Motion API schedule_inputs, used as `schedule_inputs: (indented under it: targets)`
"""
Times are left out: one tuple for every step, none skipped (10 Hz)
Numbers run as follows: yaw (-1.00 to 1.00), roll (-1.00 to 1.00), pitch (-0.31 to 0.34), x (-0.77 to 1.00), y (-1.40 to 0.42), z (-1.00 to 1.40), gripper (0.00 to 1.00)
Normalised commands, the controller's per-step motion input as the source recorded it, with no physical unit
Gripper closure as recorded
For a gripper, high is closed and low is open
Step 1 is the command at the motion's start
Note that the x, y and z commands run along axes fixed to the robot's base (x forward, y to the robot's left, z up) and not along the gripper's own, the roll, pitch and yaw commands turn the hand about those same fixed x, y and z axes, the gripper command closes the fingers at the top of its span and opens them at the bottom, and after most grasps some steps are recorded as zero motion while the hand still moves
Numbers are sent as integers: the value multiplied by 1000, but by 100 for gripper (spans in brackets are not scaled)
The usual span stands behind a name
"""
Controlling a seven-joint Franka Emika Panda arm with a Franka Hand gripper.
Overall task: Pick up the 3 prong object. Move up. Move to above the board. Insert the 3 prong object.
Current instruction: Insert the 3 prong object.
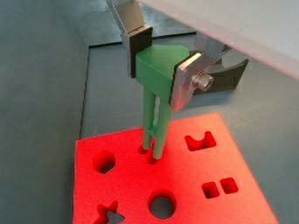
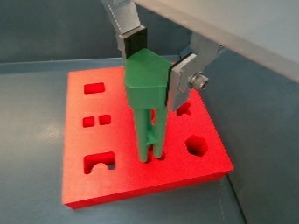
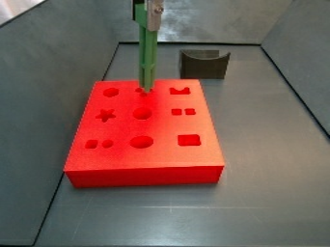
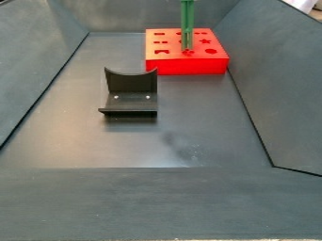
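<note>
Item: 3 prong object, green, upright, its wider head clamped between the silver plates of the gripper; fingers narrowed onto the head, dark pads pressed to its flanks. Position: centre of both wrist views; in a side view it stands in the upper middle of the frame over the far edge of the board. Prong tips: at the red surface, just above the three-dot cutout; not yet in it. Board: red, flat on the grey table, at the upper centre of a side view. Also present: dark U-shaped block, left of centre, well apart from the board. Step in hand, by judgement: insertion. Handling note: keep the rod vertical, prongs matched to all three holes, descend straight and slowly; hold the grip firm until the rod seats, since any tilt would likely jam a prong on the cutout edge.
</note>
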Motion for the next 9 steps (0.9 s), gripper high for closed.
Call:
schedule_inputs:
  targets:
    - [-120,0,0,0,0,-134,100]
    - [-114,0,0,6,0,-131,100]
    - [-117,0,0,0,0,-134,100]
    - [-129,0,0,0,0,-120,100]
    - [-134,0,0,0,0,-134,100]
    - [-163,0,0,0,0,-146,100]
    - [-177,0,-3,0,0,-146,100]
    - [-177,0,-7,0,0,-129,100]
    - [-186,0,-11,0,0,-89,100]
